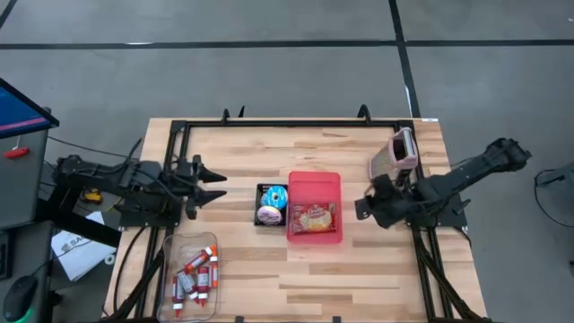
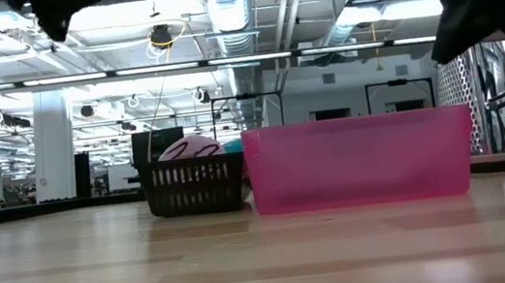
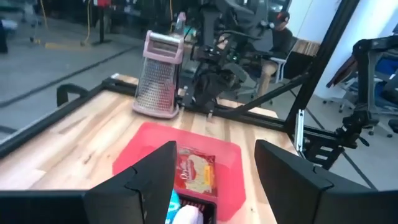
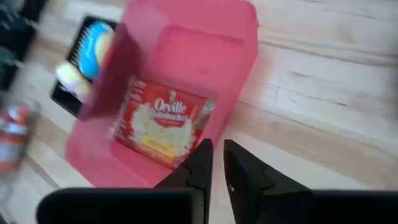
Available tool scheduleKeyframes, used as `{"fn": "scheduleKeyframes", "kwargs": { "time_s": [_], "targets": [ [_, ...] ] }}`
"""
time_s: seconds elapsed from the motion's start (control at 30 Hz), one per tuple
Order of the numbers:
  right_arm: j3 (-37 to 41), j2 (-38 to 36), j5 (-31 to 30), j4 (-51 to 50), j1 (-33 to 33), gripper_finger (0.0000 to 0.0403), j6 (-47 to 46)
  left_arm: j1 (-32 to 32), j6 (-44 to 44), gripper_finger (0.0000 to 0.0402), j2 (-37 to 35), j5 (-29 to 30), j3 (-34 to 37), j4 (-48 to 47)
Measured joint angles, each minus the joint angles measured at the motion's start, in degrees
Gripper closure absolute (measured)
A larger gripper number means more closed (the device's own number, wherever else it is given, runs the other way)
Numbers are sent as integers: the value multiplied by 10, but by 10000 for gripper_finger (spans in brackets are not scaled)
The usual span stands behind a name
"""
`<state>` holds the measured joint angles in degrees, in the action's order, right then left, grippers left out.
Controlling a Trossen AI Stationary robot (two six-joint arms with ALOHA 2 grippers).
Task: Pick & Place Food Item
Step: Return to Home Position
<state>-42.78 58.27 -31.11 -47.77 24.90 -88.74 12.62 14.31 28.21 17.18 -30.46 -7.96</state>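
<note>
A red popcorn packet point(image 1: 312, 218) lies flat on the floor of the pink bin point(image 1: 314, 187) at the table's middle; it also shows in the right wrist view point(image 4: 163, 121) and the left wrist view point(image 3: 194, 174). My right gripper point(image 1: 363, 207) hovers just right of the bin, tilted down, fingers shut point(image 4: 217, 165) and holding nothing. My left gripper point(image 1: 215, 184) stands open and level at the table's left, pointing toward the bin, nothing between its fingers point(image 3: 214, 180).
A black basket point(image 1: 271, 205) with a blue-topped and a pale item sits against the bin's left side. A clear tray point(image 1: 193, 274) of red tubes lies near the front left. A metal grater point(image 1: 397, 154) with a pink handle stands at the right, behind my right arm.
</note>
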Motion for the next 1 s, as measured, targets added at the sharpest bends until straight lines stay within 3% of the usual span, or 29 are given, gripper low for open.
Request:
{"fn": "scheduleKeyframes", "kwargs": {
  "time_s": [0.17, 0.3, 0.43, 0.63, 1.0],
  "targets": [
    [0, 2, -76, -8, 67, 367, -98, 0, -8, 188, -90, 0, 100, 32],
    [0, 28, -95, -4, 94, 367, -136, 0, -8, 188, -145, 0, 203, 136],
    [0, 62, -110, 19, 115, 367, -156, -4, -15, 188, -171, 4, 266, 169],
    [0, 111, -155, 70, 143, 367, -162, -30, -17, 188, -190, -23, 300, 160],
    [0, 151, -164, 129, 166, 367, -152, -127, -29, 188, -197, -112, 300, 136]
  ]
}}
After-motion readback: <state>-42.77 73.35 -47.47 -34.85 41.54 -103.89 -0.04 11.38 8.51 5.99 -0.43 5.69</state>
